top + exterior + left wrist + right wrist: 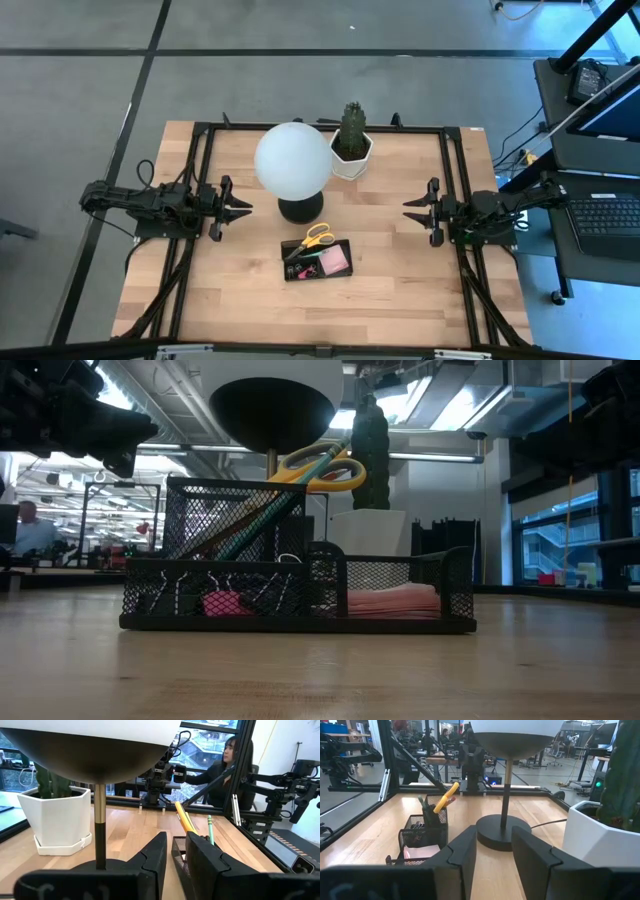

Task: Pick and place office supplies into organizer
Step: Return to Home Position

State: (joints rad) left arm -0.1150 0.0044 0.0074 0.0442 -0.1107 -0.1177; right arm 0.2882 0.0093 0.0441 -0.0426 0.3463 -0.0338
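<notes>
organizer (318,262) well apart from both end effectors (241,208) (412,210)

My robotics lab, wooden bench (250,300) framed in black rails (446,160), more arm rigs (345,755) beyond my right hand (493,839), laptop cart (605,215) beside it

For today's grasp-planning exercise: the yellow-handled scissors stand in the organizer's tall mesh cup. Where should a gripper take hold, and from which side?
Grip the scissors by the yellow handle loops, coming down from above. Their blades are sunk in the tall cup of the organizer among pencils, so only the handles stick out above the rim; the mesh walls would likely block a sideways approach.
</notes>
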